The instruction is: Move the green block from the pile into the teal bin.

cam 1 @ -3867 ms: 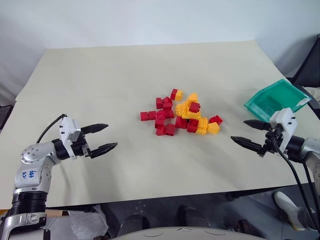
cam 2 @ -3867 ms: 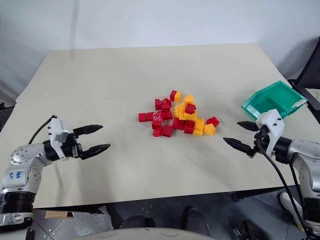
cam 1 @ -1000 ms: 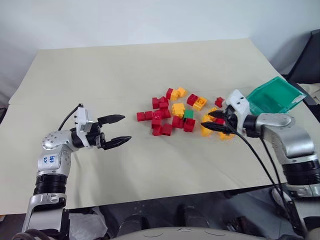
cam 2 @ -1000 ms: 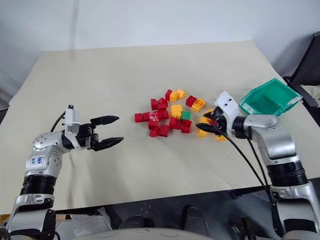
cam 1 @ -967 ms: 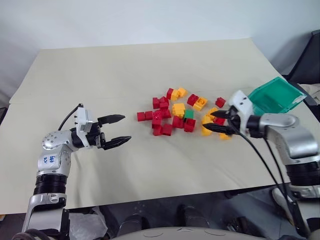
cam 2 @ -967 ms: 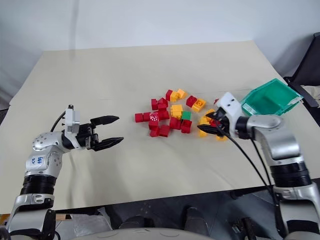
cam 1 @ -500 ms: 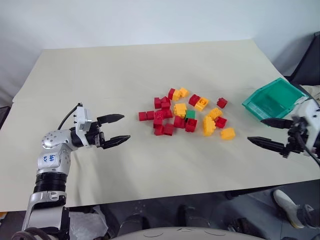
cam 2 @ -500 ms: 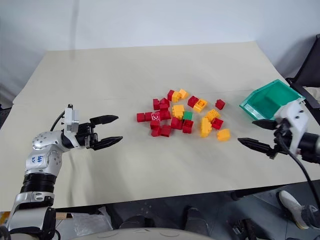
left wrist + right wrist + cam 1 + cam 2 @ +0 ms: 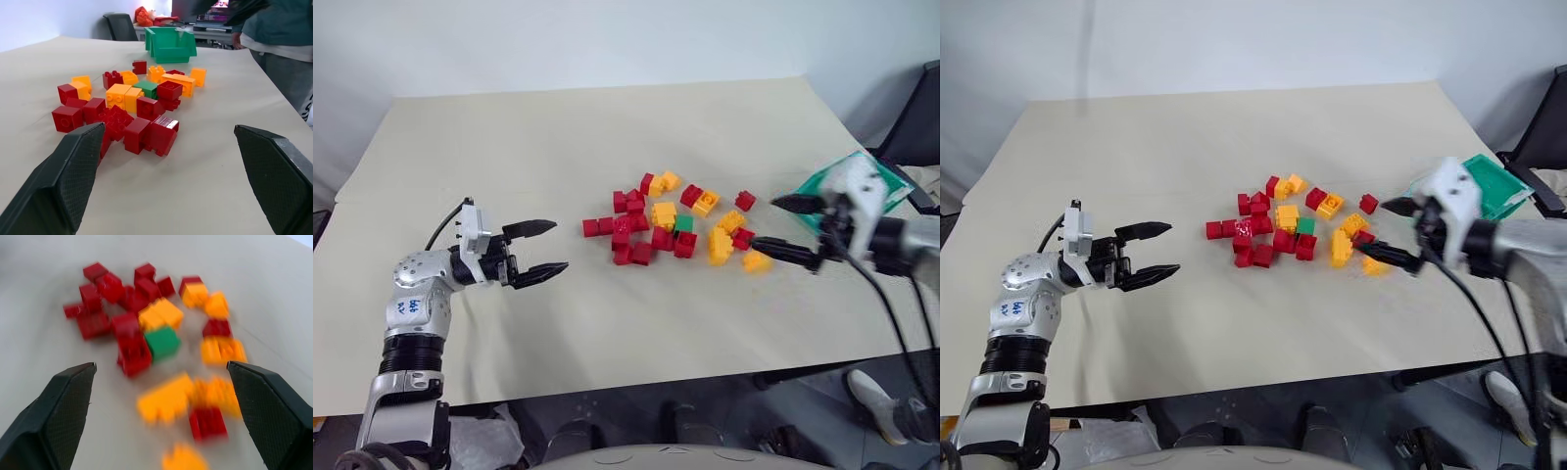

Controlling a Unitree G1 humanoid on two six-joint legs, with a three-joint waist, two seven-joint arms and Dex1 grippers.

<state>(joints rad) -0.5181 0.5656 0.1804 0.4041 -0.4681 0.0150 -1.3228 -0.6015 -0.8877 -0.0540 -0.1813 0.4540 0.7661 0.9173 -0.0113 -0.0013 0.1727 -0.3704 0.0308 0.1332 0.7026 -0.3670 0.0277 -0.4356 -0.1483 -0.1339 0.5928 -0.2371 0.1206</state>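
The right gripper hangs wide open and empty just beside the scattered pile of small red and yellow-orange studded plastic bricks, aimed toward it. The small green studded plastic block lies on the pale counter near the pile's middle, touching a yellow-orange brick on one side and red bricks on the near side. To take it cleanly, the right gripper should probably come down from above with one finger on each free face, so the neighbours are not dragged along. The translucent teal rectangular plastic bin sits behind that arm, near the counter's edge. The left gripper hovers open and empty, well apart from the pile.
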